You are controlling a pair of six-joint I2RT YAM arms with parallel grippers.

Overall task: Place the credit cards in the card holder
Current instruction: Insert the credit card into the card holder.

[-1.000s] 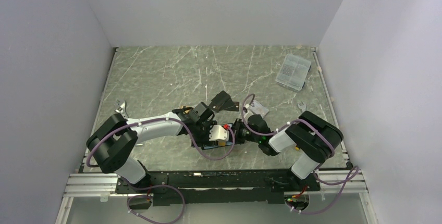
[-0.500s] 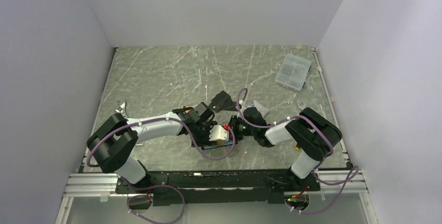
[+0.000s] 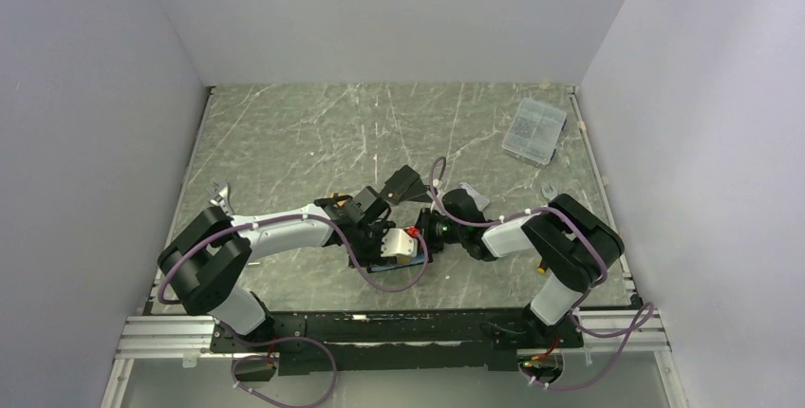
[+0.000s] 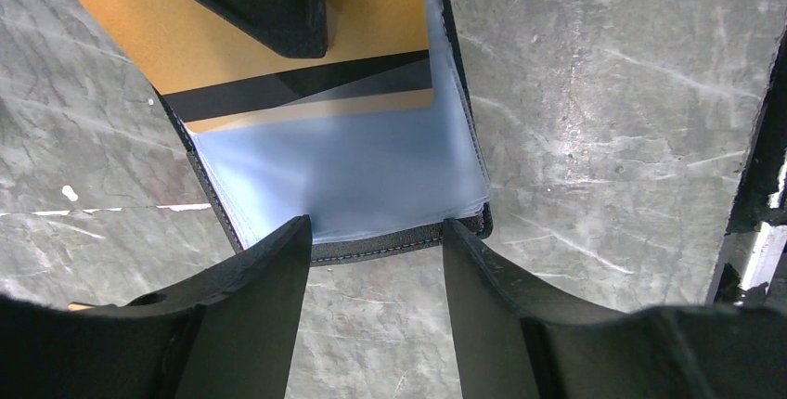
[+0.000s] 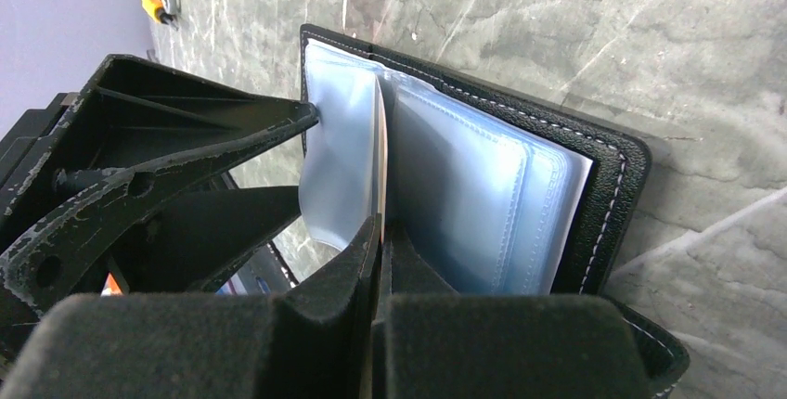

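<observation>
- Orange-gold card (image 4: 186, 37) sits part-way inside a clear sleeve (image 4: 353, 176) of the card holder (image 5: 612, 186), which lies open on the table (image 4: 603, 93).
- Right gripper (image 5: 379, 232) is pinched on the card's edge.
- Left gripper (image 4: 371, 232), fingers apart, straddles the holder's near edge.
- Best practice: push along the sleeve's line, card flat, holder braced.

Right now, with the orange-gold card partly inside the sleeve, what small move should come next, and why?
Probably the right end effector should slide the orange-gold card slightly deeper into the card holder. It is shut on the card, whose leading edge alone lies under the clear sleeve; most is outside. The open left end effector sits at the holder's edge.
</observation>
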